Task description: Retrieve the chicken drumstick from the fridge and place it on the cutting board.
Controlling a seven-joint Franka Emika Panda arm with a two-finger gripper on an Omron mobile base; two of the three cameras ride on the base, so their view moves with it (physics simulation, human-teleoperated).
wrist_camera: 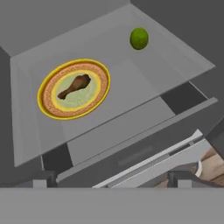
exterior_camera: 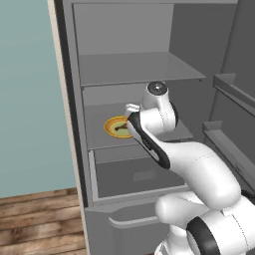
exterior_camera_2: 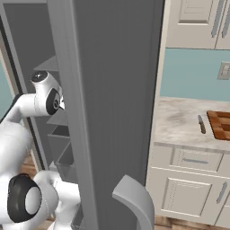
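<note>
Chicken drumstick (wrist_camera: 75,85) on yellow-rimmed plate (wrist_camera: 48,107), middle fridge (exterior_camera: 129,69) shelf; green lime (wrist_camera: 139,38) visible from hand view; cutting board (exterior_camera_2: 221,124) and knife (exterior_camera_2: 201,124) on counter (exterior_camera_2: 179,123) from right base view; gripper (wrist_camera: 111,180) fingers wide, empty

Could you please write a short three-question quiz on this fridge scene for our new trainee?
1. True or false: the chicken drumstick lies on the yellow-rimmed plate.
2. What shares the fridge shelf with the plate? A) a green lime B) a bottle C) a knife
3. On the counter, what lies just left of the cutting board?

Key: 1 true. 2 A. 3 the knife.
</note>
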